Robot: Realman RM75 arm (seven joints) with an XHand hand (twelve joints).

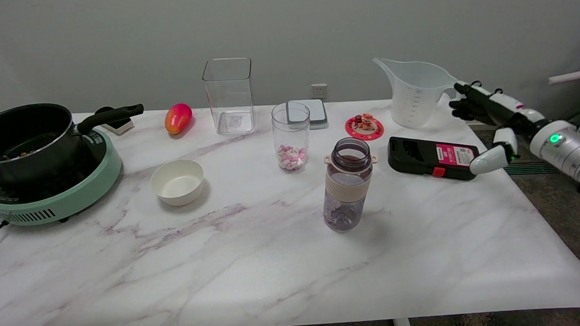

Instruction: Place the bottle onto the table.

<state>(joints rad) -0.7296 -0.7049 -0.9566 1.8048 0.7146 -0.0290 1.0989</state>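
Note:
A clear purplish bottle (347,186) with a beige band and no cap stands upright on the marble table (255,270), a little right of centre. My right hand (489,122) hovers over the table's right edge, well to the right of the bottle and apart from it. Its fingers are spread and hold nothing; the thumb hangs over the end of a black flat device (432,157).
A measuring jug (415,91) stands behind the hand. A red coaster with a figurine (364,126), a glass with marshmallows (291,140), a tall clear container (229,95), a grey-lidded box (309,112), a white bowl (177,181), a mango (178,117) and a pot (26,138) on a green cooker (55,197) fill the rest.

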